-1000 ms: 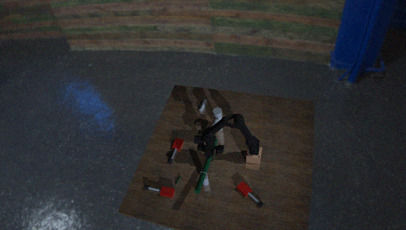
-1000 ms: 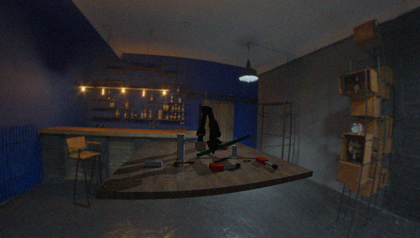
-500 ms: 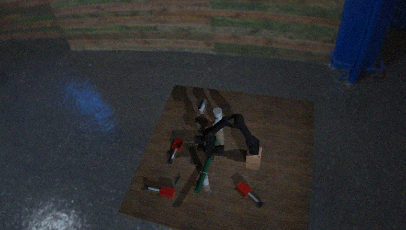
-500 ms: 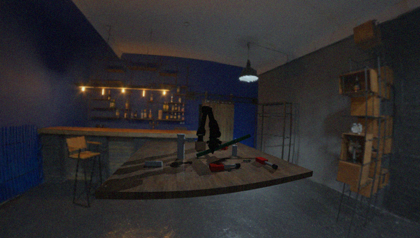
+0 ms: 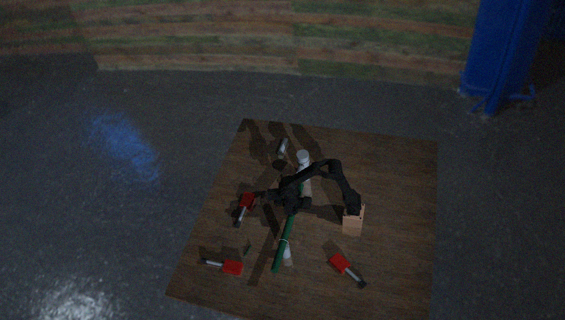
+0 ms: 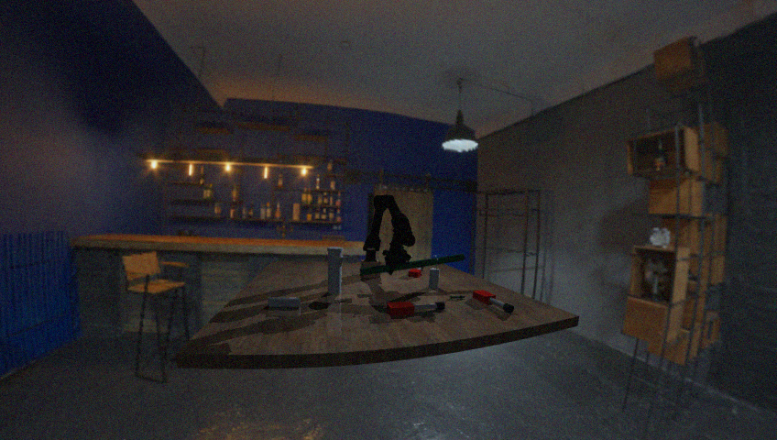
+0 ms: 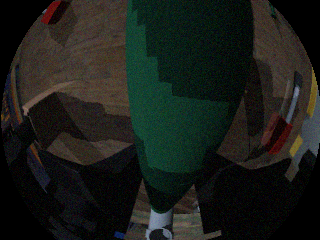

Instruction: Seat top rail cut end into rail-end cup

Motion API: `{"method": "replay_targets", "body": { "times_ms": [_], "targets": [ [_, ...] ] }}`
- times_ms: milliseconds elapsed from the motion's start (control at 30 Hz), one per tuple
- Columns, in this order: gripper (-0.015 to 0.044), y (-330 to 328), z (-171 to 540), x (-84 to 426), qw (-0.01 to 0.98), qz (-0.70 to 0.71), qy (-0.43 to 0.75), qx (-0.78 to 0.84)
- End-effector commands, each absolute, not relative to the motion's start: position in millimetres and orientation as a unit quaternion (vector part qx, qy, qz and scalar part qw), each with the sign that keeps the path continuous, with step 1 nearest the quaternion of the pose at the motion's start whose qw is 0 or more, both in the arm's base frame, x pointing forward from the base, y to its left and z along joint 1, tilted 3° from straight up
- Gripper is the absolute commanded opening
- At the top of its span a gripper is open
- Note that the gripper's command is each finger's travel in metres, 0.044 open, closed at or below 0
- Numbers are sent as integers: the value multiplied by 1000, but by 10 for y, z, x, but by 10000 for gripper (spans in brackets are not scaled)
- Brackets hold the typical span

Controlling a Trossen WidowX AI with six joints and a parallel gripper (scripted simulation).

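Note:
The green rail (image 5: 287,229) (image 6: 449,258) (image 7: 185,115) slopes gently, its cut end lower and toward the big post. My gripper (image 5: 293,201) (image 6: 390,268) (image 7: 168,144) is shut on the rail near that end, with a finger on each side. The pale big post (image 5: 302,157) (image 6: 333,275) (image 7: 161,219) stands upright; in the exterior view a gap shows between it and the rail's end. The brace band and end cup are too small and dark to make out. The thin loop (image 5: 287,244) surrounds the rail's far part, above the short post (image 5: 286,253) (image 6: 433,280).
Red-headed tools with dark-ended shafts lie around: one (image 5: 246,200) (image 6: 400,310) left of the arm, one (image 5: 232,267) (image 6: 483,295) at front left, one (image 5: 339,263) (image 6: 414,272) at front right. A pale cylinder (image 5: 282,147) (image 6: 284,303) lies beyond the big post. A small green piece (image 5: 247,249) lies left of the rail.

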State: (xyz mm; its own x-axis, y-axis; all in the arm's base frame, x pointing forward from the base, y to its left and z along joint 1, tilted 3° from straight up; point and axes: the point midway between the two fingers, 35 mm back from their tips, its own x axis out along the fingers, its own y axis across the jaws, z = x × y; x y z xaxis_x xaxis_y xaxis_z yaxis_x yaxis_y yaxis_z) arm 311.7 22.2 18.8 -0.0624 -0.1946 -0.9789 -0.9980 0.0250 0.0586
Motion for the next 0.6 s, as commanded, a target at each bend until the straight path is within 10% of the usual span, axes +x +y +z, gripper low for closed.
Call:
{"method": "replay_targets", "body": {
  "times_ms": [0,567],
  "targets": [
    [0,183,447,3161,422,429,579,-550],
    [0,184,544,3136,407,421,587,-559]
  ]
}}
